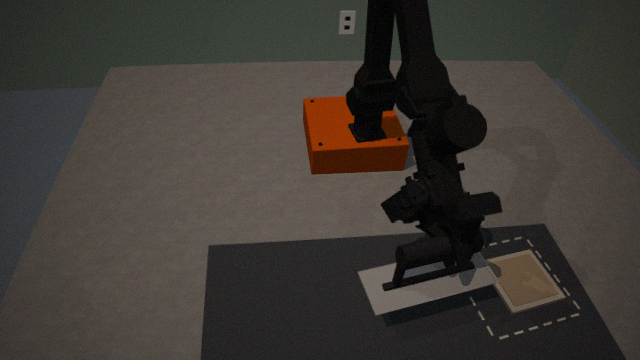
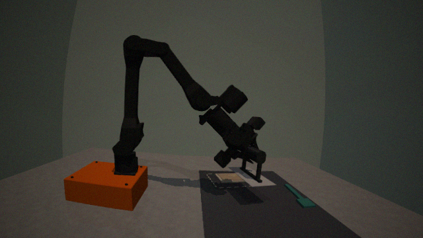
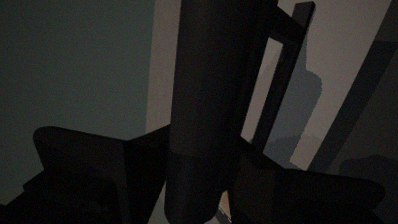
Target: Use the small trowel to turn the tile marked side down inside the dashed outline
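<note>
Trowel [image 1: 420, 295] [image 2: 268, 182] [image 3: 215, 100]: left of tile in top view, raised.
Gripper [image 1: 452, 250] [image 2: 248, 155] [image 3: 204, 129]: clamped on trowel handle.
Tile [image 1: 527, 277] [image 2: 229, 178] [image 3: 226, 204]: tan face up, inside dashed outline [image 1: 503, 337] [image 2: 230, 187]; I judge it turned.
Next: I back the blade off, lower it beside the tile, release.

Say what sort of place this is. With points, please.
Likely a robot workbench or test setup: an arm on an orange base block [image 1: 357, 161] [image 2: 99, 195], a dark mat [image 1: 280, 300] [image 2: 225, 218] with a dashed outline, and a wall outlet [image 1: 347, 22].

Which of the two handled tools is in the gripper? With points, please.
The white-bladed one [image 1: 395, 300] [image 2: 267, 182] [image 3: 345, 40]: the gripper [image 1: 451, 246] [image 2: 245, 153] [image 3: 204, 129] is shut on its thick dark handle. The teal one [image 2: 305, 201] lies flat near the mat's edge [image 2: 211, 218].
</note>
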